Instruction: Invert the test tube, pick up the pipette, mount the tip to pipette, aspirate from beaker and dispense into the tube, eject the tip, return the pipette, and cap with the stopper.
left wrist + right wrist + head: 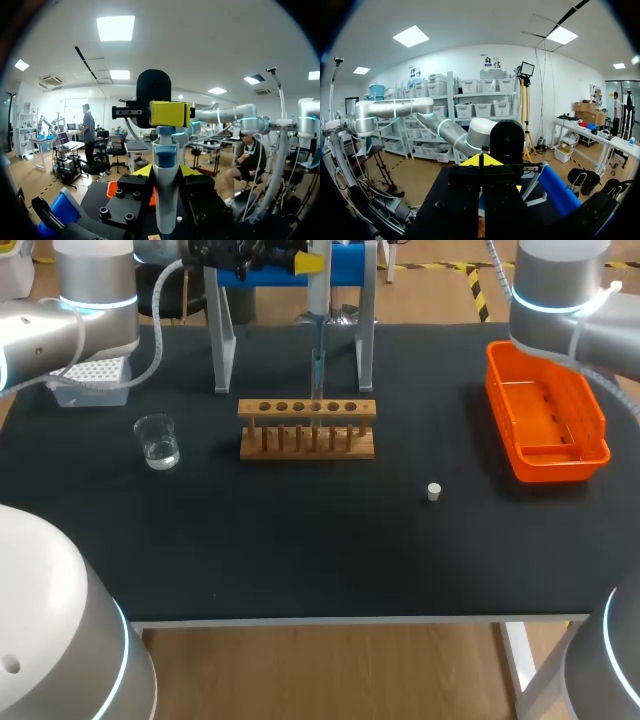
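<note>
My left gripper [165, 172] is shut on the white-and-blue pipette [165, 190], whose blue top is at my right gripper's yellow fingertips. In the head view the left gripper [298, 258] holds the pipette [317, 340] upright at the back centre. Its clear tip points down at a hole of the wooden test tube rack [307, 428]. I cannot make out a tube in that hole. A glass beaker [157, 441] with liquid stands left of the rack. The small white stopper [434, 492] lies to the rack's front right. My right gripper [481, 162] is shut on nothing.
The tip box [90, 380] sits at the back left. Behind the rack stands the pipette stand [222, 340] with metal legs and a blue bar. An orange basket [545, 415] lies at the right, under my right arm [565, 295].
</note>
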Motion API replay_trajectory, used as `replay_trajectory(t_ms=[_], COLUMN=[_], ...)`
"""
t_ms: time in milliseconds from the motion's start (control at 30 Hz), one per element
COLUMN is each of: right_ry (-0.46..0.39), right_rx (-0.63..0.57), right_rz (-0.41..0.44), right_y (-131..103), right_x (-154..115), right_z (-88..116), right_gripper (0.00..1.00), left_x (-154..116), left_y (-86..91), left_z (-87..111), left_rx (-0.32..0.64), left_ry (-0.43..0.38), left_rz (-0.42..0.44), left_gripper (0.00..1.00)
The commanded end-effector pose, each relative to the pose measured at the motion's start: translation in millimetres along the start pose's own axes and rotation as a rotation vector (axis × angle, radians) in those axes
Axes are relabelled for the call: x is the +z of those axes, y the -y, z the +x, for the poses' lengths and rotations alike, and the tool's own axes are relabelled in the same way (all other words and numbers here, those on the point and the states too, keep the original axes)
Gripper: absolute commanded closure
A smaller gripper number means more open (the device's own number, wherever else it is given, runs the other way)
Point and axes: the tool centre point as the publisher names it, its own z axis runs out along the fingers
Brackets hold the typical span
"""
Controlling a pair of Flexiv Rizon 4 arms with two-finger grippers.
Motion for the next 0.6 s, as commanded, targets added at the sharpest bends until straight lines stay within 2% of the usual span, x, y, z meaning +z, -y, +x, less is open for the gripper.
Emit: replay_trajectory(t_ms=[33,333,600], right_ry=[-0.004,-0.006,0.023], right_rx=[0.005,0.014,-0.036], right_rz=[0.001,0.005,-0.031], right_y=[10,13,-12], right_x=[1,2,-9], right_z=[0,1,0], right_gripper=[1.00,1.00,1.00], left_x=[-2,-2,-2], left_y=[4.5,4.5,4.5], left_z=[-3.6,-3.6,-3.6], left_rx=[0.001,0.001,0.001], left_ry=[-0.008,-0.008,-0.008], left_rz=[0.001,0.001,0.001], left_gripper=[1.00,1.00,1.00])
